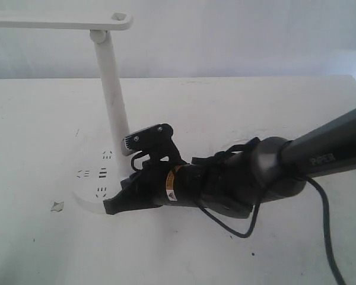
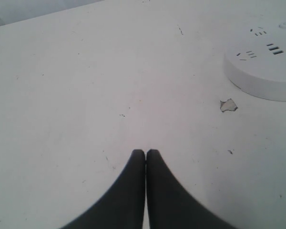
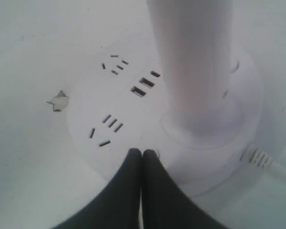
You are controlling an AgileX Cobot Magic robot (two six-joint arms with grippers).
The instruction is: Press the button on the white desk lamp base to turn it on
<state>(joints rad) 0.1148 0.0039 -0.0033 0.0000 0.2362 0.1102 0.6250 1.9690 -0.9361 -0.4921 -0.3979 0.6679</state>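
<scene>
- Both are closed and empty: right gripper [image 3: 142, 154] is held over the white desk lamp base [image 3: 88, 107], left gripper [image 2: 145, 154] well apart
- Flush and rigid-looking, the button [image 3: 156, 153] is best pressed lightly, not grasped

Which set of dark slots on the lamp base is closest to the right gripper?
The five-slot socket set beside the shut right gripper. The USB ports come next, and the other socket set lies beyond them.
</scene>
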